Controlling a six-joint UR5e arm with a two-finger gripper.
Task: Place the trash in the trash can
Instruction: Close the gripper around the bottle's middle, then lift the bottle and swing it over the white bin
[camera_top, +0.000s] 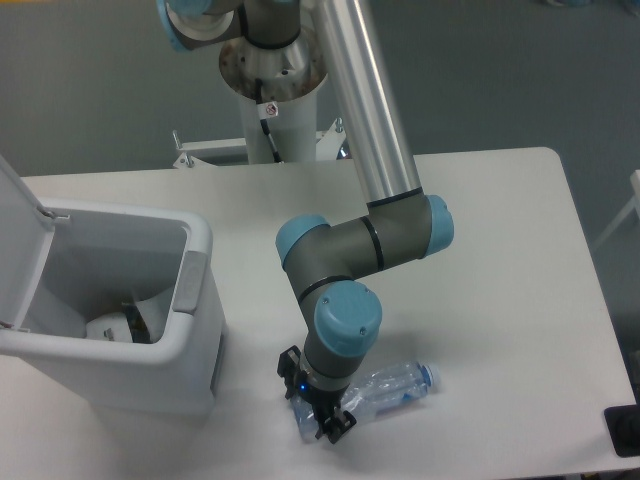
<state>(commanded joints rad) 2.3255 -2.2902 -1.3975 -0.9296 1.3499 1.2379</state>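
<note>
Clear crushed plastic bottle (392, 389) lies on table (500, 260), blue cap pointing right — your gripper (318, 415) straddles its left end, fingers low around it; firm grip unclear. Trash can (150, 350) stands left, lid open, well apart.

bottle (395, 387): clear, crinkled plastic, glossy
trash can (150, 352): smooth white plastic, slight sheen
worktop (500, 260): matt white, smooth
arm tube (370, 100): brushed metal, shiny
</note>
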